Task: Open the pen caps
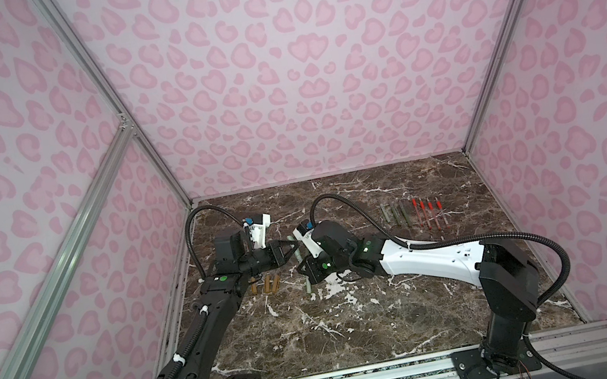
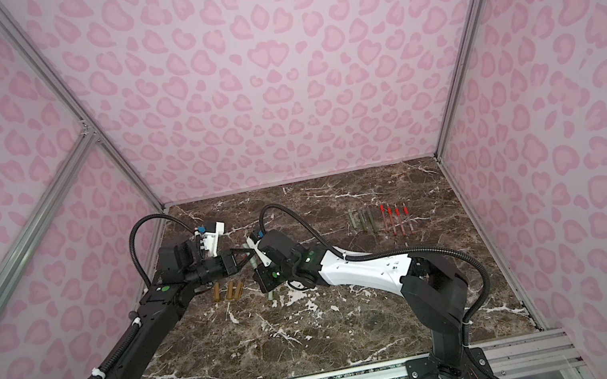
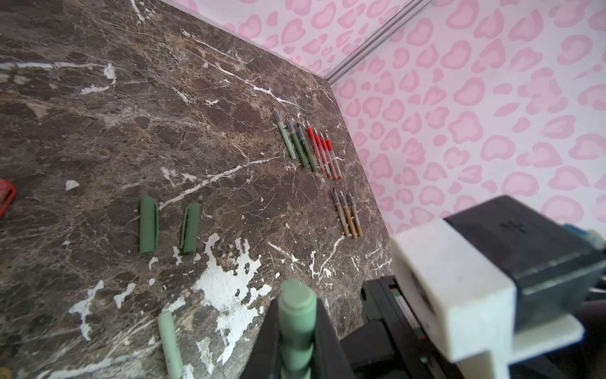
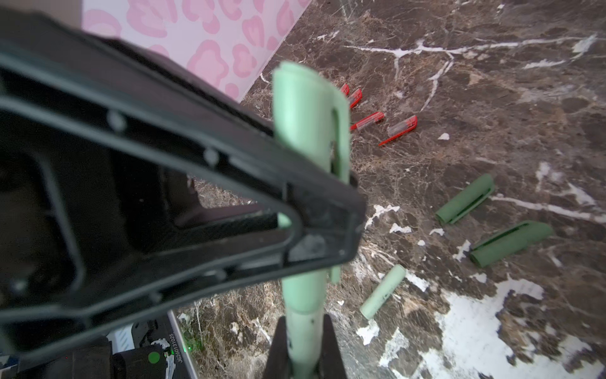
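Observation:
A pale green pen (image 1: pixel 296 251) (image 2: pixel 250 253) is held above the marble between both grippers. My left gripper (image 3: pixel 296 315) (image 1: pixel 290 248) is shut on its cap (image 4: pixel 308 108), whose rounded end (image 3: pixel 296 295) pokes out past the black fingers. My right gripper (image 4: pixel 303 331) (image 1: pixel 303 268) is shut on the pen's body (image 4: pixel 303 315), below the cap. The cap still sits on the pen. Loose caps lie on the table: two dark green (image 3: pixel 149 228) (image 4: pixel 465 203), one pale green (image 3: pixel 170 344) (image 4: pixel 382 292), red ones (image 4: pixel 401 129) and tan ones (image 1: pixel 266 285) (image 2: pixel 231 292).
Uncapped pen bodies lie in rows at the right back: green (image 3: pixel 298 144) (image 1: pixel 395 214), red (image 3: pixel 324 154) (image 1: pixel 430 212) and tan (image 3: pixel 349 215). Pink patterned walls (image 1: pixel 294 74) close the marble table (image 1: pixel 360 328) on three sides.

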{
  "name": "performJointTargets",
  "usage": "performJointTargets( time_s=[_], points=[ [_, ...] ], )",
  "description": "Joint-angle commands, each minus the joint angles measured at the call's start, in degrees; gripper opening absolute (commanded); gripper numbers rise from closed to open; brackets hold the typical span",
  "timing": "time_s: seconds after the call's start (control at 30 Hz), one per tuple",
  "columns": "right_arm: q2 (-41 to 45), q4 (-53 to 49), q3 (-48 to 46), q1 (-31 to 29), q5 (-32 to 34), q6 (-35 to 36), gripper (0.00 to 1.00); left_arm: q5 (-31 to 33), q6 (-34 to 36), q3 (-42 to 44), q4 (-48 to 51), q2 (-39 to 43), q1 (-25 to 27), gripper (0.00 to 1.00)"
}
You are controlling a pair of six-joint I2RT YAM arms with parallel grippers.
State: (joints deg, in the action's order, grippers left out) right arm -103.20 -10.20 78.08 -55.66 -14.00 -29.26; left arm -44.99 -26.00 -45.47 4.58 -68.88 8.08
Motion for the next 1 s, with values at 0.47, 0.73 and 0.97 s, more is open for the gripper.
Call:
performJointTargets(
  time_s=[0.47, 0.73, 0.97],
  points=[
    [8.28, 8.46, -24.80, -0.59, 3.11, -6.42, 0.00, 1.27, -0.45, -2.89, -0.81, -0.98, -2.32, 0.03],
    [14.58, 6.37, -29.36, 1.18, 6.08, -6.03, 0.00, 1.47, 0.36, -2.95, -0.08, -3.89, -1.26, 0.04],
    [20.69, 0.03, -30.95, 6.10, 7.89, -5.17, 0.00, 9.02, 7.01, -1.24, 5.68, -7.99, 5.52, 0.03]
  ],
)
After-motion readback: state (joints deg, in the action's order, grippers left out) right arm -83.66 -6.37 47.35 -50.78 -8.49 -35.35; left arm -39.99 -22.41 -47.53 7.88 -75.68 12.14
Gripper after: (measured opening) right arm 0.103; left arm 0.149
